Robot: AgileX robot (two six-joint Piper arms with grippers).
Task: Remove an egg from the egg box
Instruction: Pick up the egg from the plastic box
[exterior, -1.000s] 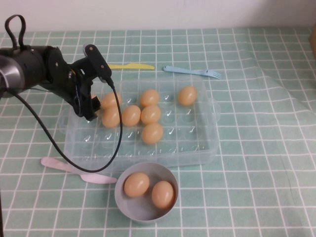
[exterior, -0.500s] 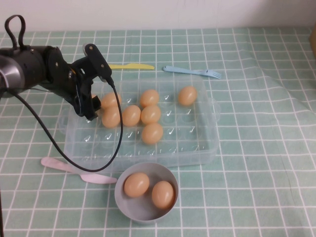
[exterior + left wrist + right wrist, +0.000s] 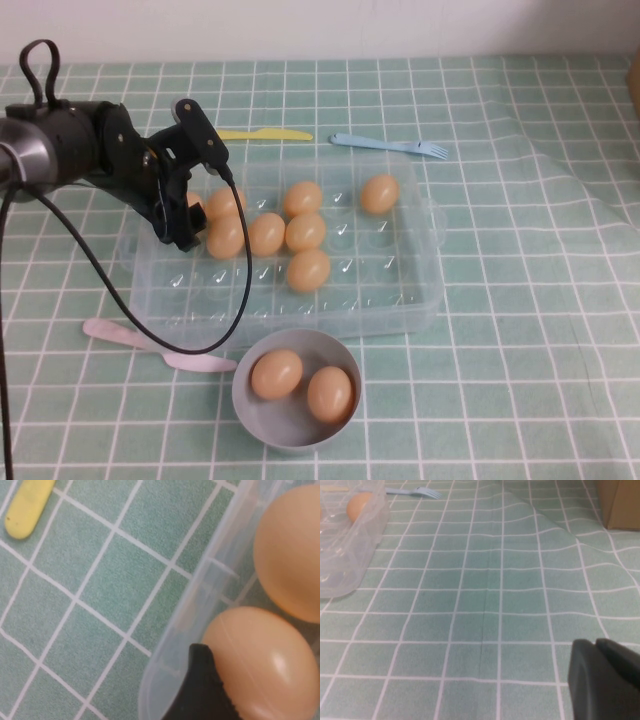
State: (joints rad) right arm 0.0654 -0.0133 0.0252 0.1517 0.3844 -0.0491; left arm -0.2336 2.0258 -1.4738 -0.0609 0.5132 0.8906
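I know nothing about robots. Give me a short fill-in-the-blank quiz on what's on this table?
1. The grey bowl near the egg box holds ___ eggs.
2. The left gripper hangs over the box's ___ end, one finger against an egg, jaws wide.
3. The fork beyond the box is ___ in colour.
4. The right gripper sits over bare ___ cloth, away from the box.

Missing words: two; left; blue; green

the high view looked down over the whole surface (image 3: 520,300), while the left wrist view sat close against the egg box (image 3: 170,645) rim, which the right wrist view saw from afar.
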